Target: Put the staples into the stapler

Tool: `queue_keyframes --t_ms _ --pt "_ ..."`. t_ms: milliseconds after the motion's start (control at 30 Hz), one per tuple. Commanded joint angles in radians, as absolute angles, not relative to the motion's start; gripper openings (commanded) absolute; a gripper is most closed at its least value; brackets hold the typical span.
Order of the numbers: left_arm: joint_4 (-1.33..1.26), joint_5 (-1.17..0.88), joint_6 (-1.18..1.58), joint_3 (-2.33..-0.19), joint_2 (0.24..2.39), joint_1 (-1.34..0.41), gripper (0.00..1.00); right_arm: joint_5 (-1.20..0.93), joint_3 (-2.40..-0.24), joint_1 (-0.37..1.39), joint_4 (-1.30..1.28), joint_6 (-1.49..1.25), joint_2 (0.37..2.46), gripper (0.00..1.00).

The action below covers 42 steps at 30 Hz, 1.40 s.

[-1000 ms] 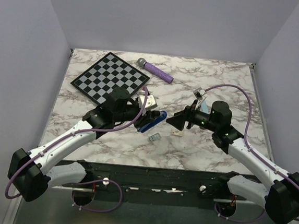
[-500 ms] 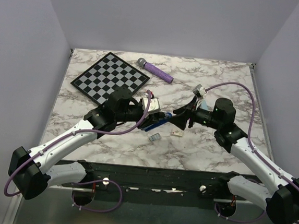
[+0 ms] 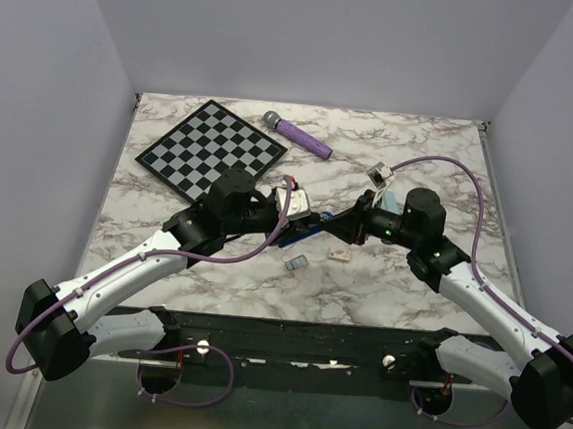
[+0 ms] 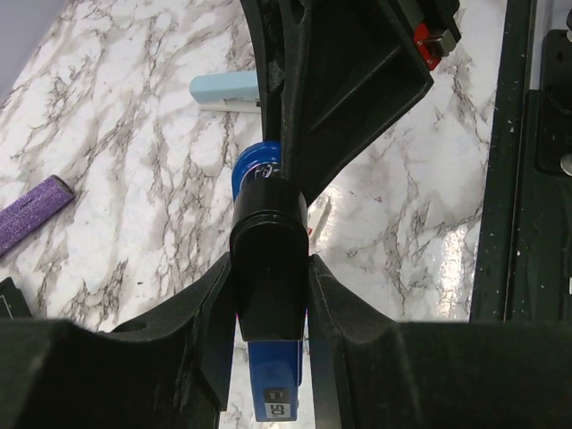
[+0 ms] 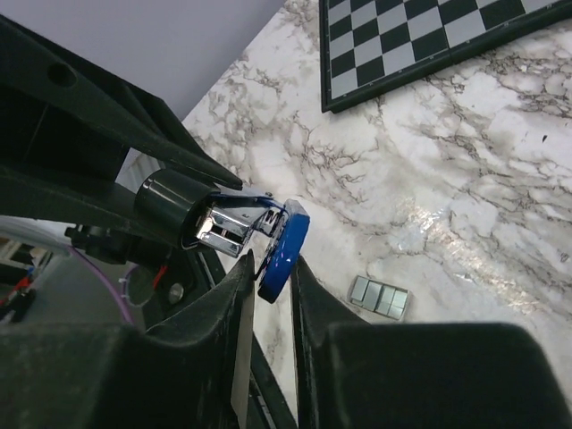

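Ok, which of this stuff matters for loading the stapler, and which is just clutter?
For the job:
dark blue stapler
grey staple strip

Just lying about:
chessboard
purple microphone
pale blue bar

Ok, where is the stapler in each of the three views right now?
Top external: the stapler is mid-table, where the two arms meet.
Left wrist: bottom centre, clamped in the left gripper.
Right wrist: lower left of centre, between the fingers of the right gripper.
Shared landmark: the chessboard, far left in the top view, top right in the right wrist view; not clearly visible from the left wrist.
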<state>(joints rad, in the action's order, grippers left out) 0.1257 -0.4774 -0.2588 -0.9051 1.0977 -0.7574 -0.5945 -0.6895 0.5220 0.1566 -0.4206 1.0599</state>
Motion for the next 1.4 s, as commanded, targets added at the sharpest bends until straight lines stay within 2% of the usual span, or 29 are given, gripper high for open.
queue_keyframes --t_ms 0,500,567,600,667,700,833,933,1200,1367 --pt "0.025 -0.503 -0.273 -0.930 1.069 -0.787 0.00 -0.469 -0.675 0.517 0.163 -0.518 1.057 0.25" --pt "-0.023 -0.423 -0.290 -0.968 1.157 -0.922 0.00 -0.313 -0.588 0.535 0.313 -0.710 1.008 0.27" --pt "-0.035 -0.408 -0.284 -0.963 1.158 -0.927 0.00 -0.311 -0.589 0.535 0.308 -0.710 1.014 0.21" --pt "-0.044 -0.370 -0.281 -0.957 1.154 -0.927 0.00 -0.316 -0.589 0.535 0.299 -0.707 1.014 0.17" --pt "-0.074 -0.319 -0.281 -0.933 1.128 -0.927 0.00 -0.316 -0.589 0.534 0.284 -0.701 1.014 0.02" --pt "-0.084 -0.292 -0.281 -0.922 1.115 -0.927 0.00 -0.301 -0.589 0.534 0.269 -0.707 1.008 0.01" --pt "-0.170 -0.088 -0.272 -0.845 1.005 -0.923 0.00 -0.259 -0.580 0.526 0.247 -0.704 0.962 0.01" --pt "-0.256 -0.008 -0.236 -0.750 0.909 -0.899 0.00 -0.288 -0.577 0.480 0.245 -0.725 0.924 0.01" --pt "-0.460 0.324 -0.059 -0.468 0.672 -0.848 0.00 -0.552 -0.515 0.266 0.397 -0.929 0.841 0.01" --pt "-0.557 0.552 0.174 -0.306 0.555 -0.802 0.00 -0.644 -0.496 0.184 0.506 -1.063 0.801 0.01"
